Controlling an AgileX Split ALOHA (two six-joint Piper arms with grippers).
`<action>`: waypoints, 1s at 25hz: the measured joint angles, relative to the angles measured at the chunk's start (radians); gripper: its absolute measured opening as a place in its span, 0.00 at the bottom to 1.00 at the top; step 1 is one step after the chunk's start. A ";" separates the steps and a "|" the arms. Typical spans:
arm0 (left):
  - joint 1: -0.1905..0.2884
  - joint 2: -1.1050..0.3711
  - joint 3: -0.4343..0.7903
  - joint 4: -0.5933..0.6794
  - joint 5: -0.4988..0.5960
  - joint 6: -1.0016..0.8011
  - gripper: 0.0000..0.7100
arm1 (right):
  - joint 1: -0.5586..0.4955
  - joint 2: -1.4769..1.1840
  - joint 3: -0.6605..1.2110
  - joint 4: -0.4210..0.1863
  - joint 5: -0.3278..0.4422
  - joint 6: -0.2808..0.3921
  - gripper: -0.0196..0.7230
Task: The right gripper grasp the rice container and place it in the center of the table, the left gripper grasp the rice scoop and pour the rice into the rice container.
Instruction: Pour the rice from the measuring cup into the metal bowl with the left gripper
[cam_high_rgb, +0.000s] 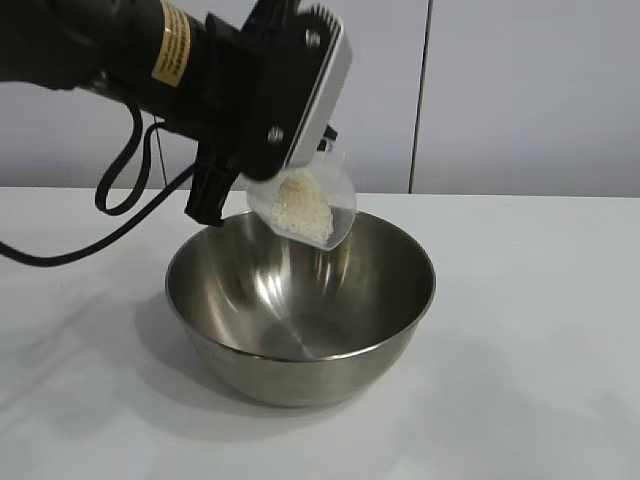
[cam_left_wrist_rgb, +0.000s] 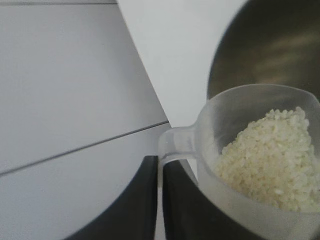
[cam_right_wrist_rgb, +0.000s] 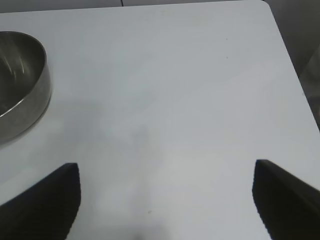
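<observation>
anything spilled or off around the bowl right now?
Nothing stands out. The rice scoop is tipped over the rice container in the left pincer, which is shut on its handle. The rice is all in the scoop; no grains show on the table. The right pincer hangs open, off to the side.

A bare robotics test room rather than a kitchen: a plain white bench (cam_high_rgb: 540, 330) stands against blank pale wall panels (cam_high_rgb: 520, 90) split by a dark vertical seam, while above the bench a black cabled robot arm (cam_high_rgb: 120, 50) bears a yellow label (cam_high_rgb: 175, 42).
</observation>
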 joint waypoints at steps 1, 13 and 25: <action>0.000 0.013 0.000 0.000 -0.001 0.087 0.02 | 0.000 0.000 0.000 0.000 0.000 0.000 0.89; 0.000 0.052 -0.001 0.000 -0.091 0.412 0.02 | 0.000 0.000 0.000 0.000 0.001 0.000 0.89; 0.000 0.052 -0.001 -0.015 -0.067 0.682 0.02 | 0.000 0.000 0.000 0.000 0.000 0.000 0.89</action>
